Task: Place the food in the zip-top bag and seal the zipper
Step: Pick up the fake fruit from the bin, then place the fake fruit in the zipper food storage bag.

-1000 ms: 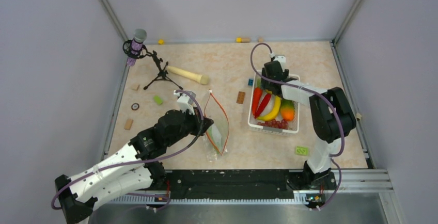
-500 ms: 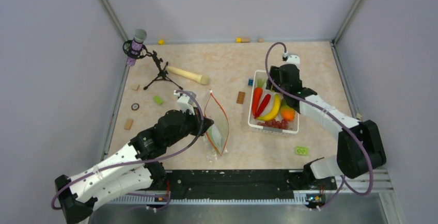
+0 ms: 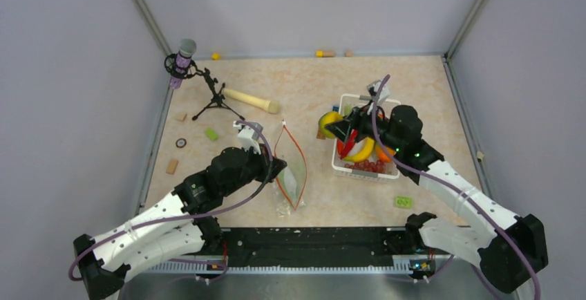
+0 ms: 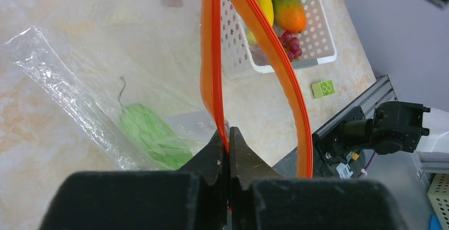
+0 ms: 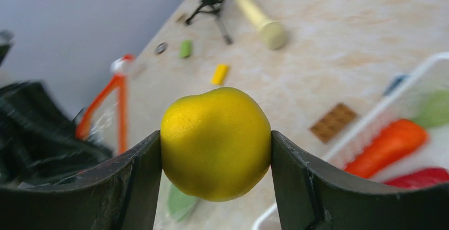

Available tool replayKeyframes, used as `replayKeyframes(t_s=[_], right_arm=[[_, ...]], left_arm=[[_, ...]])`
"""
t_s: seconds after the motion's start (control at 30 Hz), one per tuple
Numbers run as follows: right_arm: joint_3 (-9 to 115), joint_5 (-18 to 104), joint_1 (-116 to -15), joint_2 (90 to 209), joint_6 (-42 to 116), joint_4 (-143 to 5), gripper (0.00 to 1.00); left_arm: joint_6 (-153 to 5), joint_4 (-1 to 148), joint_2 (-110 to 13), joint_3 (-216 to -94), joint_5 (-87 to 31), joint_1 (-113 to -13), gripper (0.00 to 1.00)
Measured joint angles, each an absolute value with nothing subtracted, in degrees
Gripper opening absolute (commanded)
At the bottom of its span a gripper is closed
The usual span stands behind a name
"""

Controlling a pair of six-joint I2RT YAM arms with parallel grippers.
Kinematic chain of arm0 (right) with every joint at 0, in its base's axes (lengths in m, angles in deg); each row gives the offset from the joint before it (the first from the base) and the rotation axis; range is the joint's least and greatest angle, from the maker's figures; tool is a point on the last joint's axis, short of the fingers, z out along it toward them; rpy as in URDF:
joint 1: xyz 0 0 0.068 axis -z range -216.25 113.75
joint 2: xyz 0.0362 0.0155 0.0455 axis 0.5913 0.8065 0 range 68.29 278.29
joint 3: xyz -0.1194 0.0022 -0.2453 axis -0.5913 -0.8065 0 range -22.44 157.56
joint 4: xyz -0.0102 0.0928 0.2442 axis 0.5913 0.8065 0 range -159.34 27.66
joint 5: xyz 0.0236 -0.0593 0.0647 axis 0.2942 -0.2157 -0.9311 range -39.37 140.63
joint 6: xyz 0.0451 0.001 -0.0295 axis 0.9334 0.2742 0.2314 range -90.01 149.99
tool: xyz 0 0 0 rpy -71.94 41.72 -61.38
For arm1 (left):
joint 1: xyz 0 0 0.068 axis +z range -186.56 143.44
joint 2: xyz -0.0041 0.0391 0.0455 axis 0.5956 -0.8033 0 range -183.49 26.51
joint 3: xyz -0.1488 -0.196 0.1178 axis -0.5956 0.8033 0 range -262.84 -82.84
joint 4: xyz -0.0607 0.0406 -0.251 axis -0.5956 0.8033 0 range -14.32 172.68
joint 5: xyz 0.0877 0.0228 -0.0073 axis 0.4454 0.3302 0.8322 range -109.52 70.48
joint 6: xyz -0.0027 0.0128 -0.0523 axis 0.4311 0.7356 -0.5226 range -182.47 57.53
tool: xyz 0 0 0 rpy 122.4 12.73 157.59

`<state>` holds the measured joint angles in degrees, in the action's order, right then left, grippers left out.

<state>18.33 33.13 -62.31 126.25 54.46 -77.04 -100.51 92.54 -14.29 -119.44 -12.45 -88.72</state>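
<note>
My left jaws were clamped together on one lip of the zipper, lifting it so the zip-top bag gaped toward the basket. My right jaws were closed on the apple, held in the air between basket and bag, ready, I judged, to go in. A green piece lay inside the bag, too blurred by plastic to name. The left wrist view cut off the mouth's far end.

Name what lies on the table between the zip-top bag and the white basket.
One small brown block beside the basket; otherwise bare table up to the bag. Right wrist view shows it clearest.
</note>
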Motion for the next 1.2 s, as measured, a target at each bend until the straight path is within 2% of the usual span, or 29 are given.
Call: replayKeyframes(t_s=[0.27,0.6,0.9,1.2], right_arm=[[18.68,17.39,-75.67,127.58,54.02,-82.2,0.48],[18.96,9.85,-83.25,130.71,50.55,-85.22,0.48],[20.04,11.56,-86.68,132.61,48.16,-86.77,0.47],[20.1,27.6,-86.79,133.24,46.5,-80.74,0.48]], left_arm=[[-100.51,92.41,-14.29,-119.44,-12.4,-88.72,0.0],[-100.51,92.41,-14.35,-119.44,-12.21,-88.72,0.0],[-100.51,92.39,-15.4,-119.44,-12.21,-88.72,0.0],[-100.51,92.39,-15.36,-119.44,-12.43,-88.72,0.0]])
